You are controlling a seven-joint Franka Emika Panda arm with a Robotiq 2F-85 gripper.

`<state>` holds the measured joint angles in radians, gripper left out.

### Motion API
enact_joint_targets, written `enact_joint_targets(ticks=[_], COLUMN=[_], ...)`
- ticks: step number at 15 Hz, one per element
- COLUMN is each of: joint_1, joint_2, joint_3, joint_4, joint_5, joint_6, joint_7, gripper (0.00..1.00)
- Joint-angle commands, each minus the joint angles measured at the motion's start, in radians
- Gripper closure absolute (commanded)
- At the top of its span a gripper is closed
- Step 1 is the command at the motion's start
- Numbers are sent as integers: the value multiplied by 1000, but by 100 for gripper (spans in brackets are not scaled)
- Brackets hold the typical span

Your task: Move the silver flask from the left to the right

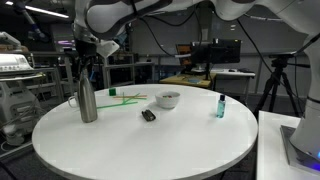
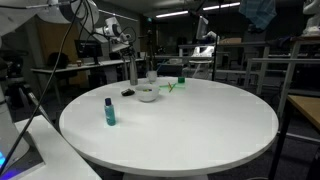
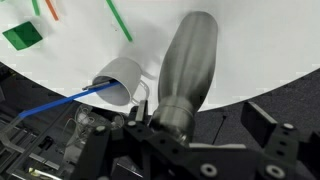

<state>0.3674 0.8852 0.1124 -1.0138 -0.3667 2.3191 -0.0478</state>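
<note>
Grasping stage: tall brushed-silver metal flask stands upright, frame left on round white worktop; gripper spread apart around its neck. Centre jaws, clamp firmly, lift straight; white mug sits just beside.

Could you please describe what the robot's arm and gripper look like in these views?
The arm is white to light grey, made of thick rounded links with bulging joints. The gripper at its end is black and blocky; the wrist view shows dark angular linkages. No markings are legible, and black cables can be seen running along the arm.
</note>
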Motion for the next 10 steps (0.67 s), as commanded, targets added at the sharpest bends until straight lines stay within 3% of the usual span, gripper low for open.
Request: enact_joint_targets(ticks=[1,10], joint_1=[6,18], joint_2=[9,20], joint_3=[-9,-48], joint_4=[10,15], joint_5=[-15,-104], joint_6=[6,90], joint_7=[-5,21], gripper=[0,0])
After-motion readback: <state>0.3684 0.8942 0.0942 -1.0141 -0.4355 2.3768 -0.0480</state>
